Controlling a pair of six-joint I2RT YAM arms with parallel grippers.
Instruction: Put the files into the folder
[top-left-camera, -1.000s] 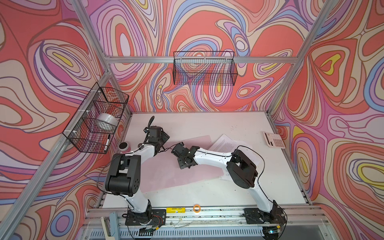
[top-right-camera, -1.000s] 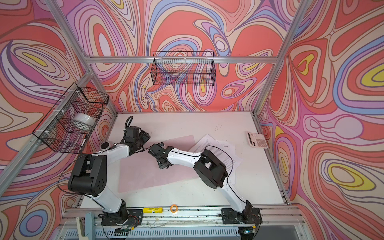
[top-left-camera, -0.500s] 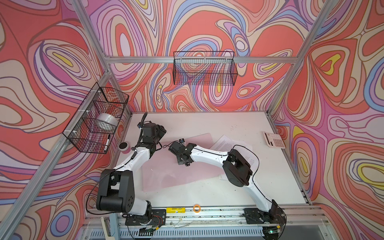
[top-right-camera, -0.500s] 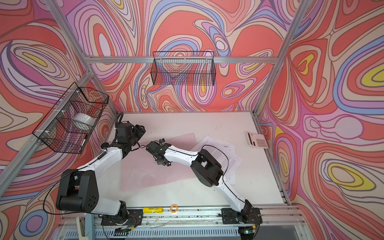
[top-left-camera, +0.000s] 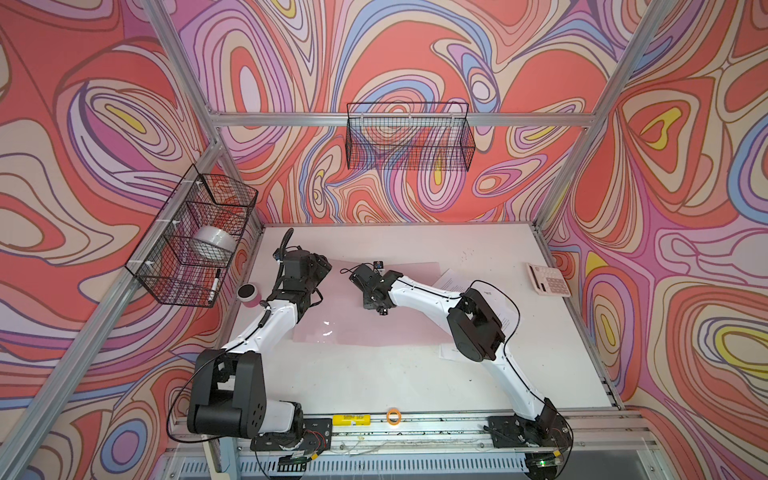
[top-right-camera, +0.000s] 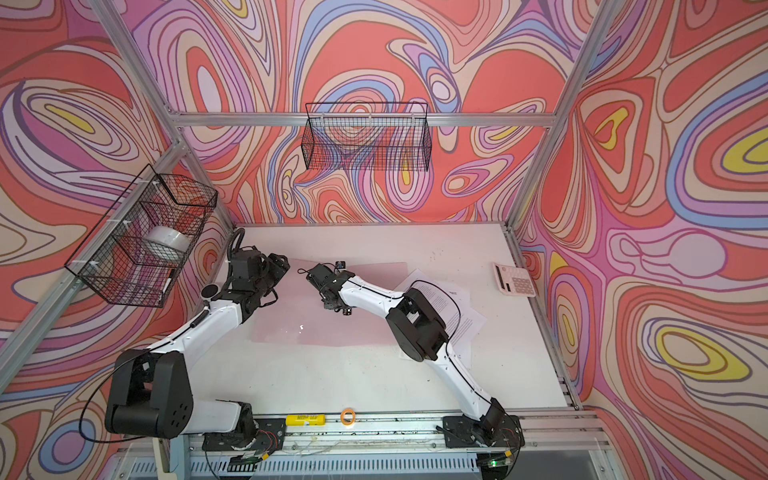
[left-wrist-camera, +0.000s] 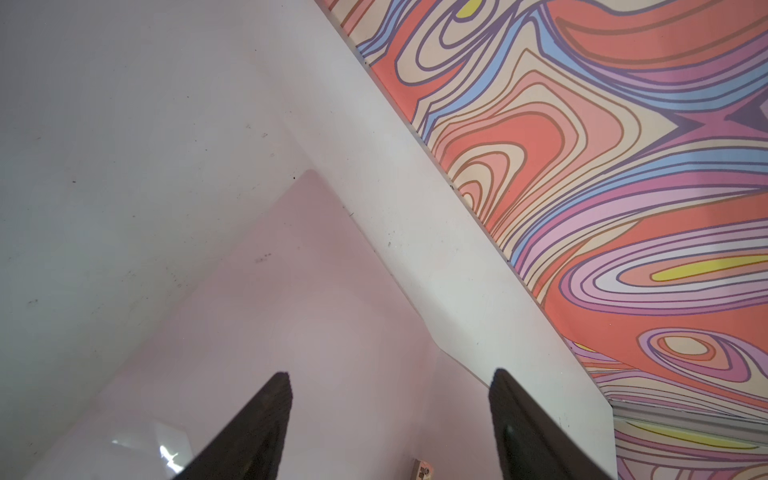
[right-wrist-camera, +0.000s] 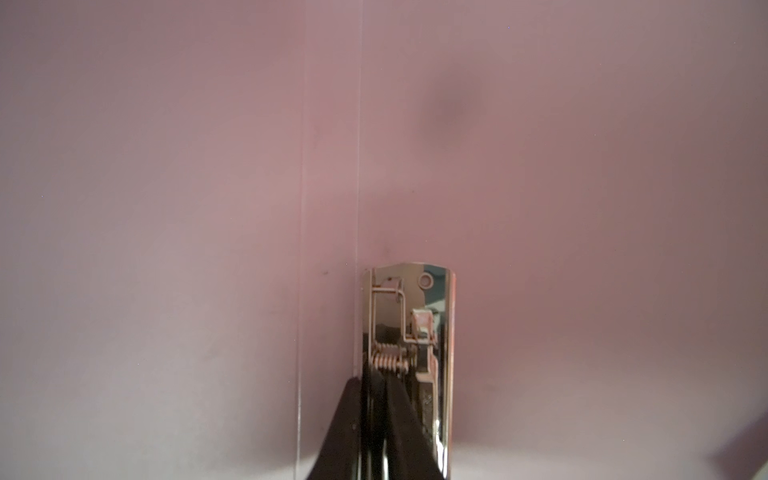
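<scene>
Freeing the metal clip (right-wrist-camera: 419, 299) of the folder (top-left-camera: 374, 328)
The right claw (right-wrist-camera: 376, 386), clenched at it, should lift straight; the left claw (left-wrist-camera: 390, 374), released, could pin the folder.

files (top-right-camera: 471, 322): we see black print on the right, too small to read
calculator (top-left-camera: 549, 279): far right, we can't read its keys
yellow tag (top-left-camera: 351, 419): near edge, marks too blurry for us
</scene>
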